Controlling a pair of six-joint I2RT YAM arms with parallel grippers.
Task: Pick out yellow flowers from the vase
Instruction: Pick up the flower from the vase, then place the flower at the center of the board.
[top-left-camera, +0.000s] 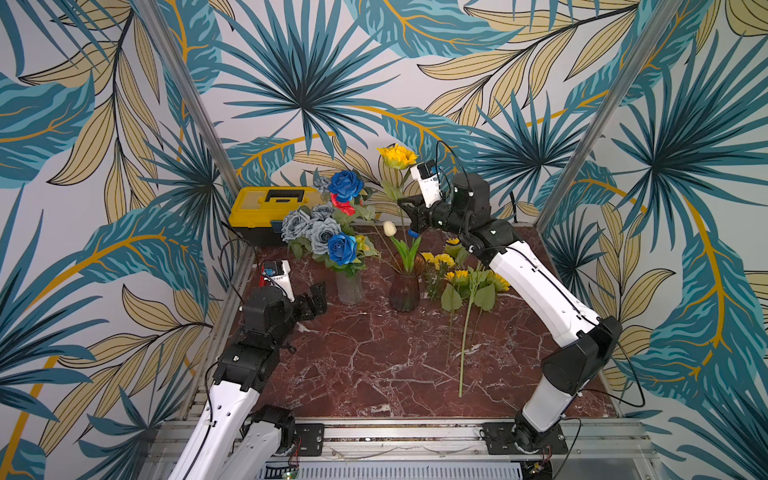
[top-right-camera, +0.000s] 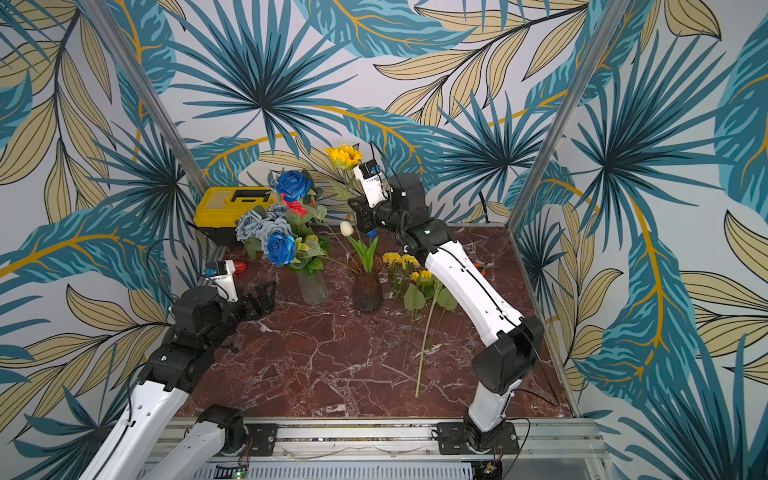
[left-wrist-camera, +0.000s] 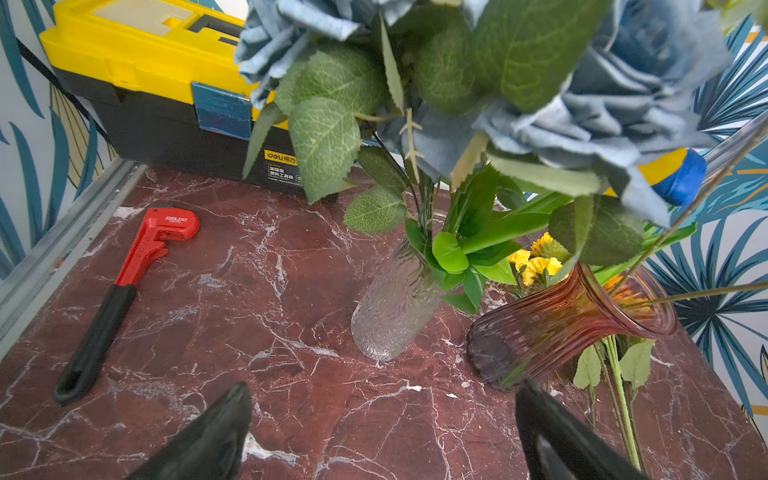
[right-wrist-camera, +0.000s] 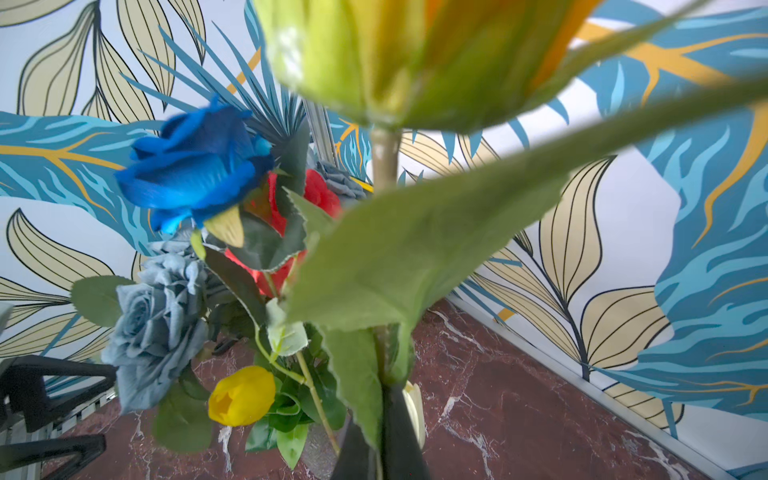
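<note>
Now the right end effector (top-left-camera: 406, 208) pinches the stem of the tall sunflower (top-left-camera: 397, 156), upper middle. Other yellow flowers (top-left-camera: 461, 276) lie on the tabletop (top-left-camera: 374, 365), middle right. The left end effector (top-left-camera: 314, 297) gapes wide, empty.

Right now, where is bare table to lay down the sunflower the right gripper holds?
Widest bare marble: in front of the clear vase and amber vase, left of the lying yellow flowers. A smaller patch lies between the red pipe wrench and clear vase. Crowded: right of the amber vase.
</note>
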